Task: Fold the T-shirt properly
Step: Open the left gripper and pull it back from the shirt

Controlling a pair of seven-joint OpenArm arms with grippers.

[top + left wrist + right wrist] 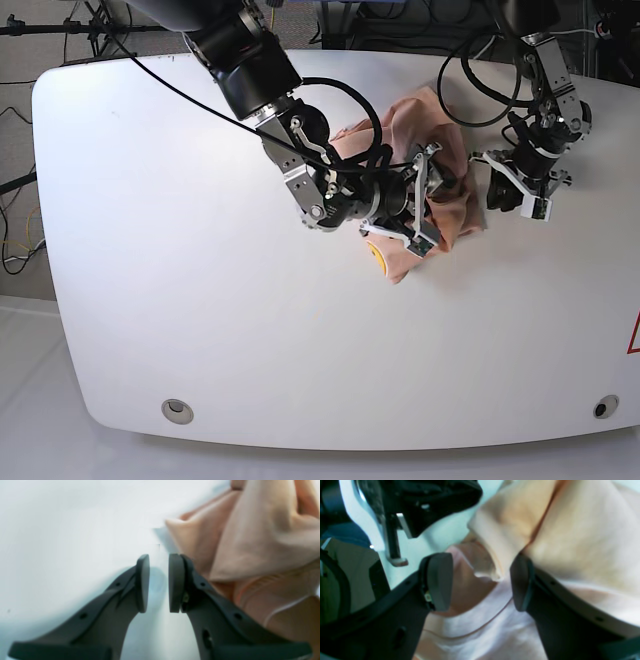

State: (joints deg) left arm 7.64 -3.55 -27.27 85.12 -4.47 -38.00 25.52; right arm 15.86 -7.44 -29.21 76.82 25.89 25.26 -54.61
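Note:
The peach T-shirt (462, 200) lies bunched in a wrinkled heap on the white table (200, 250), with a bit of yellow print (378, 257) peeking out at its near edge. My right gripper (432, 200) sits over the heap. In the right wrist view its jaws (480, 582) stand wide open, a fold of the T-shirt (500, 530) hanging between them. My left gripper (513, 203) hovers just beside the heap's edge. In the left wrist view it (158, 582) is open by a narrow gap, with only bare table between the pads and the T-shirt (262, 542) alongside.
The other arm's dark body (420, 500) looms close at the top of the right wrist view. Cables and stands (400, 15) run behind the table's far edge. Two round mounting holes (177, 408) (600, 408) sit near the front edge.

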